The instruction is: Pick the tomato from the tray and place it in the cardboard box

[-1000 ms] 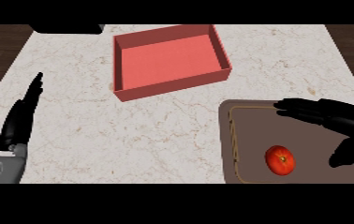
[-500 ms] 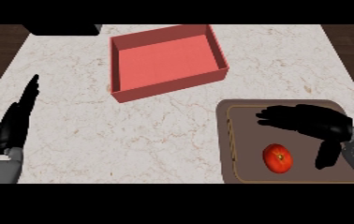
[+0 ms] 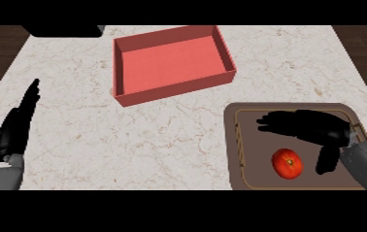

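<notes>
— Where is your right hand?
— Over the tray, palm down, fingers stretched across it and thumb hanging. The fingers are close together and hold nothing.
— And the tomato?
— On the tray, just beside my thumb. The cardboard box lies beyond the tray. My left hand rests open, well apart from the tray.
</notes>
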Robot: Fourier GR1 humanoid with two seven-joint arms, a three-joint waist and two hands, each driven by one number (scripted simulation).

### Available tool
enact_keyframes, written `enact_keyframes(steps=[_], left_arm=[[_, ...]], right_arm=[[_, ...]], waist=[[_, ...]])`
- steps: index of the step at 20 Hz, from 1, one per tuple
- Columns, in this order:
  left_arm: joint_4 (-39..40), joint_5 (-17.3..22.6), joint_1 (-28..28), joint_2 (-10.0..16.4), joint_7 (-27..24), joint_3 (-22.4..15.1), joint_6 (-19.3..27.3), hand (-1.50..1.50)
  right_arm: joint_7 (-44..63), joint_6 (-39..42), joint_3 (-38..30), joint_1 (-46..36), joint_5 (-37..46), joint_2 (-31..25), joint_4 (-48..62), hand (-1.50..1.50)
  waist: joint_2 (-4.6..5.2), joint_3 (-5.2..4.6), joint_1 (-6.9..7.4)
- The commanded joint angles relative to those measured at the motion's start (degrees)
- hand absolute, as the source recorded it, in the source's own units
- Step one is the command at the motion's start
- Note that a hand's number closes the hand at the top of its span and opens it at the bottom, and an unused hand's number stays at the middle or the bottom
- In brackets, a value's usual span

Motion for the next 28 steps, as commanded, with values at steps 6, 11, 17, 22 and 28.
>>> enact_keyframes(steps=[6,11,17,22,28], left_arm=[[0.19,-2.08,-1.72,-1.34,1.62,0.88,-0.07,0.0],[-0.35,-2.68,-2.55,-1.8,2.97,1.23,-0.67,0.0],[-8.1,-2.19,3.3,-0.93,4.19,2.46,-3.05,0.0],[1.16,-3.27,-2.4,-1.62,0.78,3.98,-3.4,0.0],[-0.71,-3.84,-0.13,-3.15,0.09,4.29,-2.72,0.0]], right_arm=[[-5.18,4.83,-0.13,5.17,-0.3,-0.94,-6.08,-1.5],[-4.25,6.07,-1.77,8.07,-2.72,-2.85,-14.1,-1.5],[3.22,5.62,-0.08,10.3,2.92,-2.48,-18.32,-1.5],[5.49,6.56,-0.15,9.79,6.43,0.94,-13.51,-1.5],[4.42,-3.32,-2.26,8.55,9.14,7.73,-9.36,1.5]], waist=[[-0.02,0.0,-0.48],[-0.07,0.0,-0.61],[-0.15,0.02,-0.03],[0.01,0.0,-0.28],[0.02,0.04,0.09]])
